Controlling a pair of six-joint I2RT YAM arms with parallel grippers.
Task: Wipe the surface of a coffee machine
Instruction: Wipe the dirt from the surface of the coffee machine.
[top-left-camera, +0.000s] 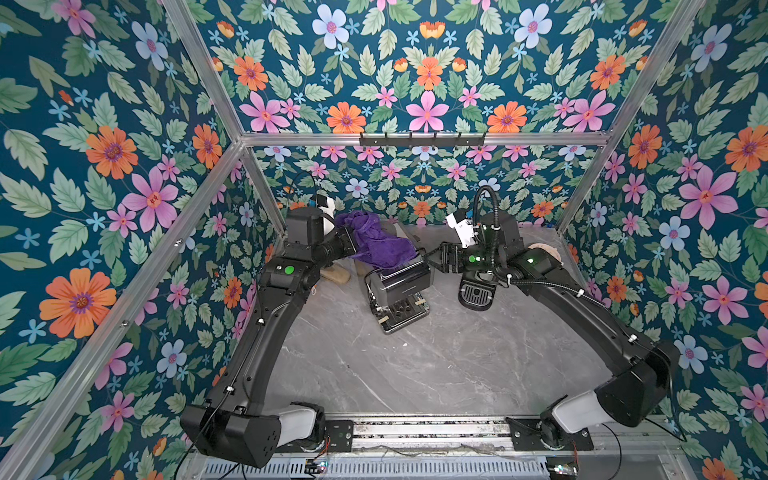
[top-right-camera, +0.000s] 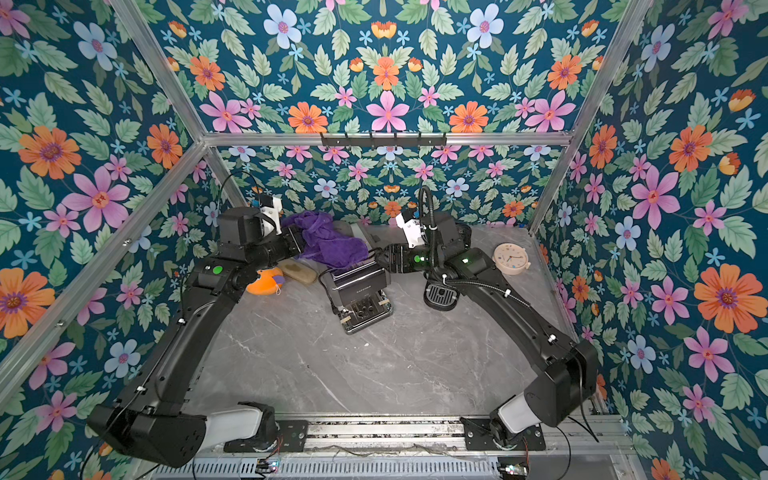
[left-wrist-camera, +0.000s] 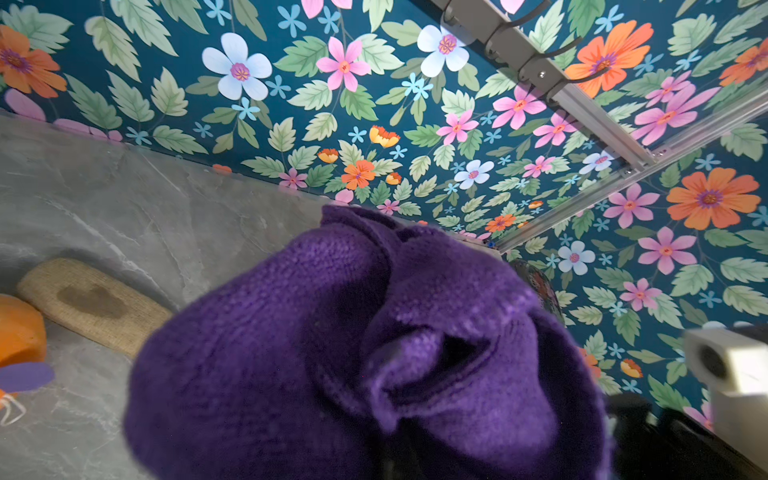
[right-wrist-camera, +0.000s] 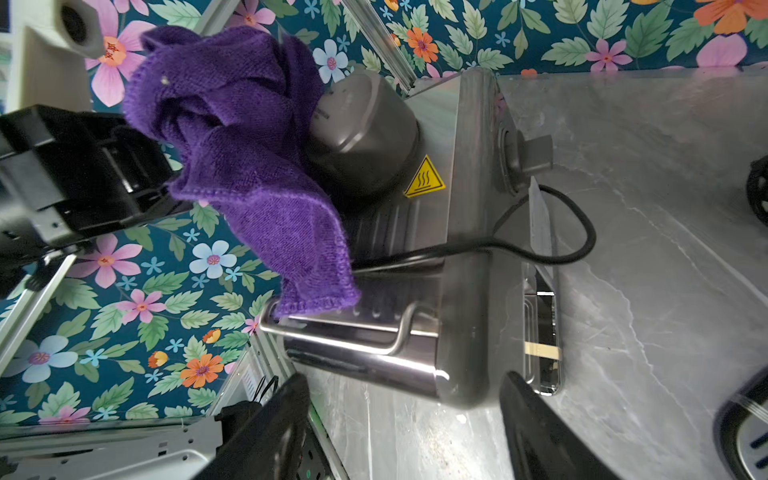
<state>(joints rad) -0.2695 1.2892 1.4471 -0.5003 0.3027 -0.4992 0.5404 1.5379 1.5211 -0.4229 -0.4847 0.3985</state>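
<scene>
Currently your left pincer (top-left-camera: 348, 242) is clamped tight on the purple cloth (top-left-camera: 380, 241), which drapes over the rear top of the machine (top-left-camera: 399, 286). That machine stands mid-surface (top-left-camera: 415, 365). Your right pincer (top-left-camera: 430, 258) holds nothing, jaws spread wide, just beside the machine's right side; contact there unclear.

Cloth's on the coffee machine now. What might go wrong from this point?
1. The power cord crosses the top of the coffee machine right by the hanging edge of the purple cloth; a wiping stroke may snag it.
2. The right tool stands open around the machine's end, not gripping it, so the machine may slide when pushed.
3. The left tool holds the cloth bunched, so little fabric may touch the surface.
</scene>
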